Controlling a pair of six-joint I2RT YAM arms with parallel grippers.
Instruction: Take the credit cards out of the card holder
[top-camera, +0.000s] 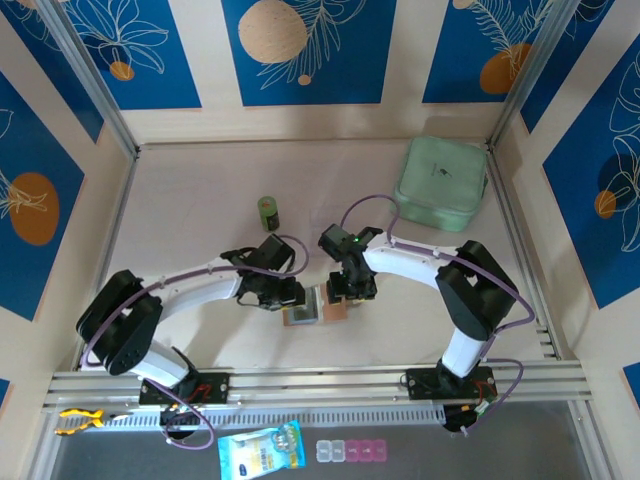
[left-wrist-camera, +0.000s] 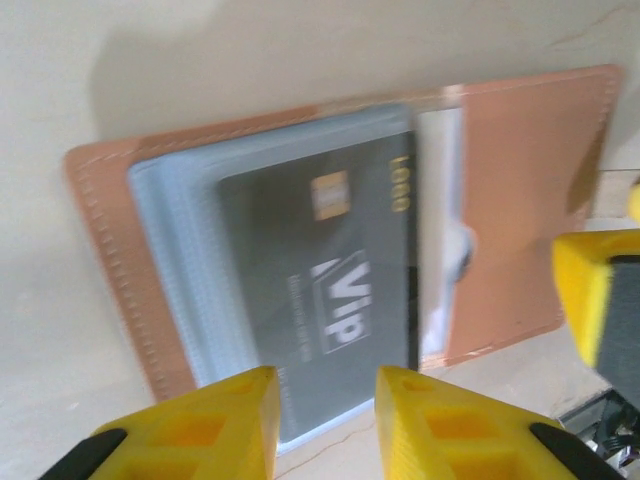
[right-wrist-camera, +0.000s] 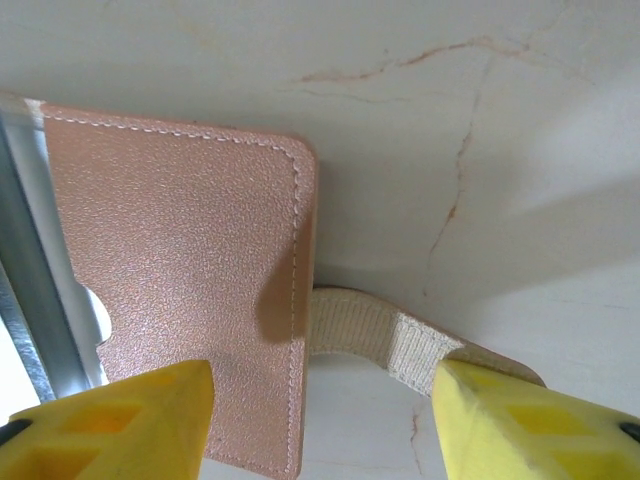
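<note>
card holder (left-wrist-camera: 520, 200) open, one dark card (left-wrist-camera: 320, 290) showing

A square mint-green case (top-camera: 441, 182) lies flat in the far right corner of the pale surface (top-camera: 190, 190), while a small dark-green lidded jar (top-camera: 268, 212) stands upright near its middle. Beyond the near edge lie a blue-and-white packet (top-camera: 260, 452), a row of small clear and pink compartments (top-camera: 350, 451) and, toward the left corner, a yellow tool (top-camera: 78, 420).
</note>
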